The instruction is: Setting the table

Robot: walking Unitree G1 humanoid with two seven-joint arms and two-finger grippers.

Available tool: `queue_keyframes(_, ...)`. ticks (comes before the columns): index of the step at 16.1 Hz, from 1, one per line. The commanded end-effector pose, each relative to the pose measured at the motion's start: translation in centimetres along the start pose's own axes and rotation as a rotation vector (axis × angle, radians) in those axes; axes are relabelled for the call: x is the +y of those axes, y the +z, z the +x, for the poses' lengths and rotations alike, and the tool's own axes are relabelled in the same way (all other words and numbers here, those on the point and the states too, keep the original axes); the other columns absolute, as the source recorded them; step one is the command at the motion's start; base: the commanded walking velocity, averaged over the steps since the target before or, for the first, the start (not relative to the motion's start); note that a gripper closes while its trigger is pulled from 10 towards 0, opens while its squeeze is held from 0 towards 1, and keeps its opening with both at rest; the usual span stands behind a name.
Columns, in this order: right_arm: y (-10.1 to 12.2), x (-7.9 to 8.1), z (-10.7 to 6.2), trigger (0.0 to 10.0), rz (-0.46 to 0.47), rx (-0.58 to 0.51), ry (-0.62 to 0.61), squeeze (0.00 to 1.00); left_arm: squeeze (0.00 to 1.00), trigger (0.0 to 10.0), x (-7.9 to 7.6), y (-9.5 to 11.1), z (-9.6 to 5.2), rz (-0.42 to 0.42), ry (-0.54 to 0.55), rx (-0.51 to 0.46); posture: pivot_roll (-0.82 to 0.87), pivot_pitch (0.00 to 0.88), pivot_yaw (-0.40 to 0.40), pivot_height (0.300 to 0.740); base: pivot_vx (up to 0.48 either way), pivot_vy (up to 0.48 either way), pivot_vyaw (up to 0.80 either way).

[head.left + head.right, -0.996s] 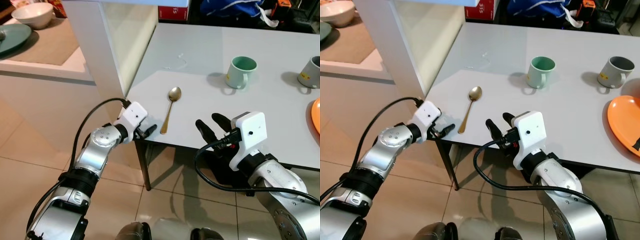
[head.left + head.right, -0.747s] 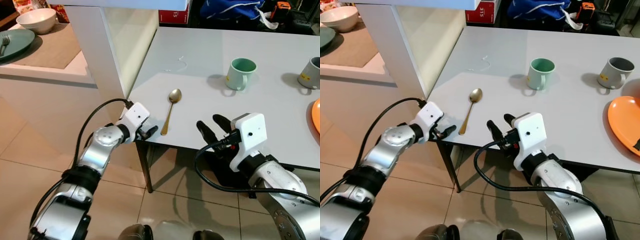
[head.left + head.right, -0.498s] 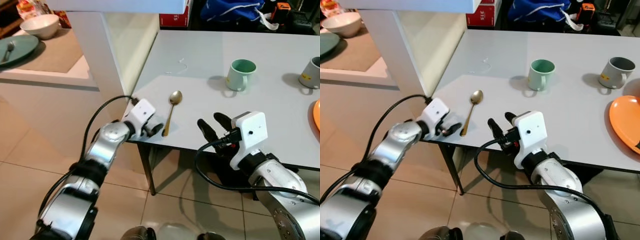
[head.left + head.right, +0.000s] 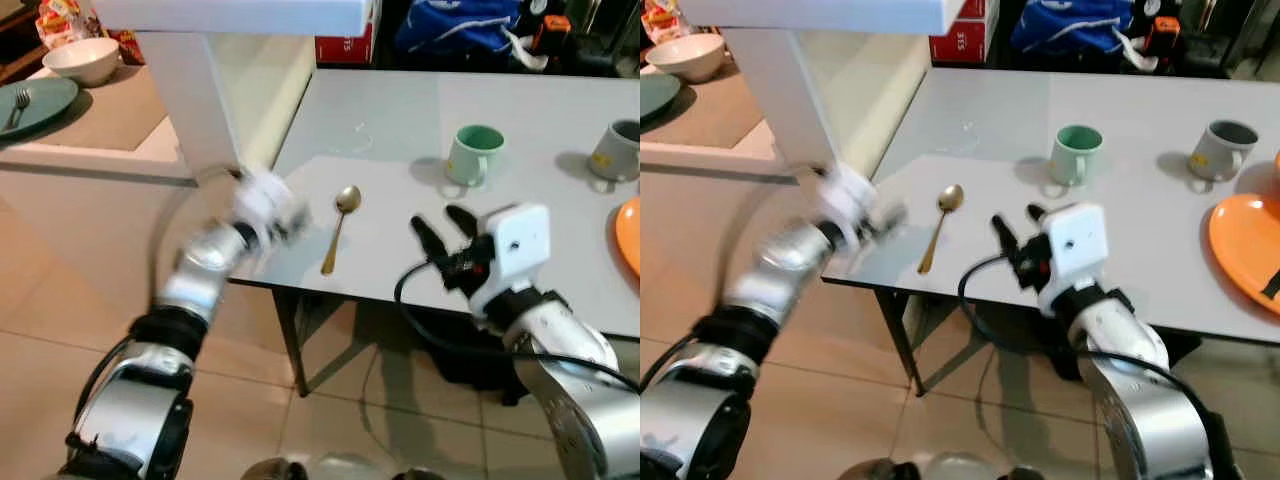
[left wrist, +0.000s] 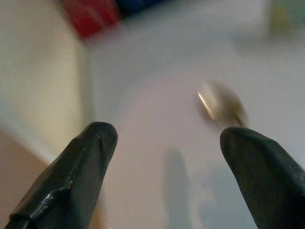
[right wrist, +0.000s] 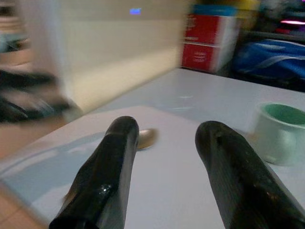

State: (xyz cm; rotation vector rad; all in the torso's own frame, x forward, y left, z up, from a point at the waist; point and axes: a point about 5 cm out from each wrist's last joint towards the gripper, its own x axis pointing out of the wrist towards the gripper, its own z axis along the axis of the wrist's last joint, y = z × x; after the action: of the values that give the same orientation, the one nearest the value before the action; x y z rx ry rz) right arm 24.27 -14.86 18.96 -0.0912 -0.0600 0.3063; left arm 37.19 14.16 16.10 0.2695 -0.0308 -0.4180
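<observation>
My right gripper (image 4: 1018,232) hovered over the table (image 4: 400,150) edge, fingers apart, empty. My left gripper (image 5: 167,157), blurred at the corner, was spread wide, also empty. The spoon (image 4: 336,226) lay flat between them, green mug (image 4: 470,154) farther back.

Indoor light, fairly bright and even. Soft shadows lie under the green mug (image 4: 472,154) and grey mug (image 4: 1218,150) on the white table (image 4: 400,110). Left gripper (image 4: 268,205) and forearm heavily motion-smeared in both eye views; right gripper (image 4: 1018,232) fairly sharp. Left wrist view blurred throughout, spoon (image 5: 221,106) a streak. Right wrist view soft, smeared at one edge, fingers (image 6: 106,167) fairly sharp.
</observation>
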Motion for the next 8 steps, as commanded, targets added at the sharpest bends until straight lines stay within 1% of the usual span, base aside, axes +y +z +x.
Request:
queue_keyframes(1,0.1,-0.9,0.1,10.0,-0.006,0.008,-0.074,0.0,0.0,10.0,0.9,0.8,-0.5,-0.039,0.075,-0.05,-0.05,0.025,0.031,0.74,0.0,0.0,0.0)
queue_keyframes(2,-0.8,-1.7,0.0,10.0,0.069,0.017,-0.178,0.0,0.0,10.0,0.4,1.8,-2.0,-0.096,0.153,-0.149,-0.01,0.066,0.005,0.74,0.0,0.0,0.0)
queue_keyframes(3,-2.1,-2.3,0.1,10.0,0.115,0.038,-0.243,0.0,0.0,10.0,-0.3,2.1,-3.0,-0.139,0.186,-0.204,0.01,0.118,-0.009,0.74,0.0,0.48,0.0)
queue_keyframes(4,-4.3,-2.3,-0.5,10.0,0.195,0.101,-0.299,0.0,0.0,10.0,-2.7,0.7,-4.8,-0.077,0.172,-0.132,0.06,0.08,-0.053,0.74,0.0,0.48,0.0)
queue_keyframes(5,-4.4,-2.1,-0.5,10.0,0.242,0.101,-0.313,0.0,0.0,10.0,-3.4,0.7,-5.5,-0.049,0.153,-0.12,0.07,0.075,-0.058,0.74,0.0,0.48,0.0)
queue_keyframes(6,-3.7,-1.3,0.1,10.0,0.307,0.077,-0.307,0.0,0.0,10.0,-3.6,1.0,-6.5,-0.031,0.153,-0.12,0.07,0.075,-0.042,0.74,0.0,0.48,-0.8)
queue_keyframes(7,-3.1,-0.2,1.6,10.0,0.306,0.055,-0.253,0.0,0.0,10.0,-2.9,1.1,-7.1,-0.064,0.194,-0.111,0.05,0.084,-0.018,0.74,0.0,0.48,-0.8)
queue_keyframes(8,-3.2,-0.3,2.1,10.0,0.296,0.048,-0.263,0.0,0.0,10.0,-2.9,0.8,-6.9,-0.091,0.212,-0.099,0.04,0.094,-0.013,0.74,0.0,0.48,-0.8)
